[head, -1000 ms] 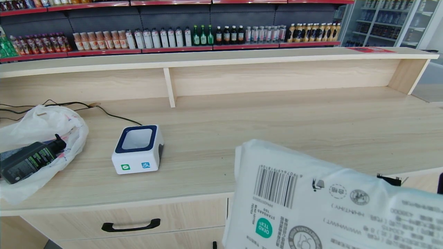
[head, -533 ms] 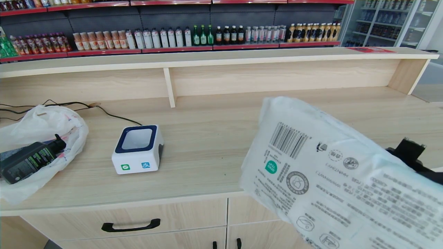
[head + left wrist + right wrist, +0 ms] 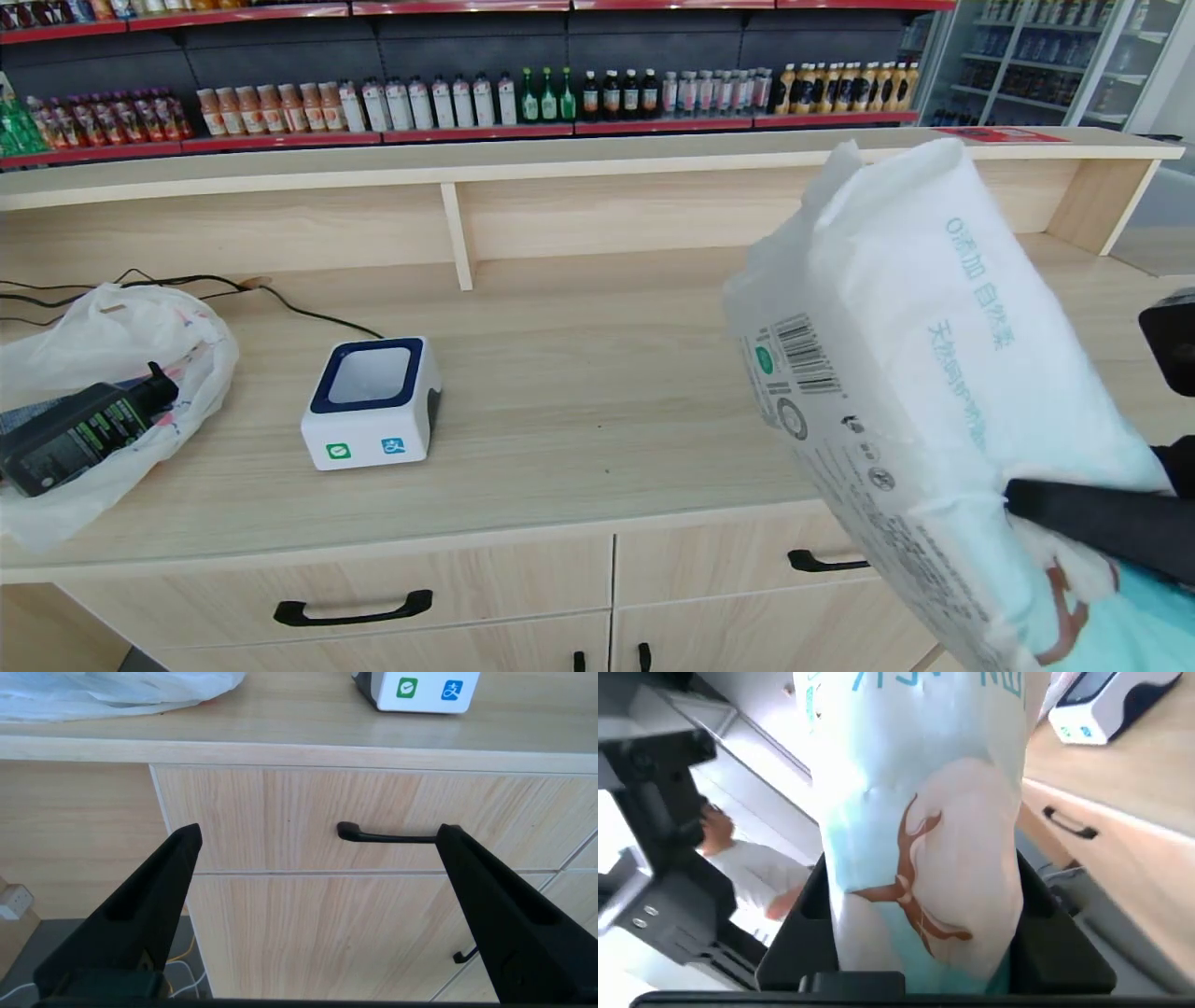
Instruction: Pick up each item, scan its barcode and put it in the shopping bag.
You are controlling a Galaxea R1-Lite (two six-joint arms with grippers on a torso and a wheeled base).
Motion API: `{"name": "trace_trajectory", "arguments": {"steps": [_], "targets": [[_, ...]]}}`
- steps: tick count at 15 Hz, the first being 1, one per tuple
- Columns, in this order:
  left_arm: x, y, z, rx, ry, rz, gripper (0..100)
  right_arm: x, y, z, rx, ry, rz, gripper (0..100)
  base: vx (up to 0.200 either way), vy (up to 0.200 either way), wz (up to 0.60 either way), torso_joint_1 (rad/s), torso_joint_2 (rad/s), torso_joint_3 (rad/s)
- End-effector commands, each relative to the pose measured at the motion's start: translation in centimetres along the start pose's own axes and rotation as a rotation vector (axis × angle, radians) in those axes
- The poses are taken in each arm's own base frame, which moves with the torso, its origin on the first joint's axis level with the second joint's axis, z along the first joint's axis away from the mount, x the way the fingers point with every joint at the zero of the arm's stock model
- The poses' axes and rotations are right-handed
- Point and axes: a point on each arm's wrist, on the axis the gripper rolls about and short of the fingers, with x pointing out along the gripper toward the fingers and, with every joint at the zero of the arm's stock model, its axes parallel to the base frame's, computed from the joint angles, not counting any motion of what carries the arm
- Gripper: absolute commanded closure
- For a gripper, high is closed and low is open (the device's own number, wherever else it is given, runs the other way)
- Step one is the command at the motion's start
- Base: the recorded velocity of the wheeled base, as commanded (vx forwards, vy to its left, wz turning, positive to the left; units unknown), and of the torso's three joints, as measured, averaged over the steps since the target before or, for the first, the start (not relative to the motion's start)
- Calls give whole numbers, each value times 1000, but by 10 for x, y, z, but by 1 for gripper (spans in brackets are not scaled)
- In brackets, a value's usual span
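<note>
The right gripper (image 3: 920, 919) is clamped across the lower end of the white soft pack (image 3: 915, 355). This grip leaves the barcode (image 3: 805, 353) uncovered on the side facing the scanner (image 3: 373, 403). The pack hangs tilted above the right of the counter (image 3: 607, 373), well apart from the scanner, so the scan is judged not yet done. The left gripper (image 3: 318, 915) hangs spread and empty before the drawers, leaving the way to the shopping bag (image 3: 121, 327) unobstructed.

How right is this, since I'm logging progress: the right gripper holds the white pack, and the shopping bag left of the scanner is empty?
Not empty: the head view shows a dark bottle lying in the shopping bag. The right gripper does hold the white pack.
</note>
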Motion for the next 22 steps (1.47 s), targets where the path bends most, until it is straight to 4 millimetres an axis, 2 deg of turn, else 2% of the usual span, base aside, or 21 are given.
{"name": "trace_trajectory", "arguments": {"steps": [1, 2, 4, 6, 8, 10, 11, 13, 15, 18, 22], "targets": [[0, 0, 0, -1, -1, 0, 0, 5, -40, -1, -261, 36, -84, 100, 0, 0, 0, 0, 0, 0], [0, 0, 0, -1, -1, 0, 0, 3, -53, 2, -408, 39, -126, 100, 0, 0, 0, 0, 0, 0], [0, 0, 0, -1, -1, 0, 0, 3, -61, 15, -546, -2, -193, 100, 0, 0, 0, 0, 0, 0], [0, 0, 0, -1, -1, 0, 0, 8, -64, 28, -586, -107, -321, 100, 0, 0, 0, 0, 0, 0], [0, 0, 0, -1, -1, 0, 0, 19, -72, 45, -643, -264, -528, 100, 0, 0, 0, 0, 0, 0], [0, 0, 0, -1, -1, 0, 0, 22, -77, 50, -714, -314, -655, 100, 0, 0, 0, 0, 0, 0], [0, 0, 0, -1, -1, 0, 0, 21, -80, 52, -778, -345, -782, 100, 0, 0, 0, 0, 0, 0], [0, 0, 0, -1, -1, 0, 0, 24, -80, 53, -791, -433, -971, 100, 0, 0, 0, 0, 0, 0], [0, 0, 0, -1, -1, 0, 0, 30, -76, 50, -787, -479, -989, 100, 0, 0, 0, 0, 0, 0], [0, 0, 0, -1, -1, 0, 0, 28, -84, 59, -810, -513, -1013, 100, 0, 0, 0, 0, 0, 0], [0, 0, 0, 1, 1, 0, 0, 35, -89, 54, -797, -490, -997, 100, 0, 0, 0, 0, 0, 0]]}}
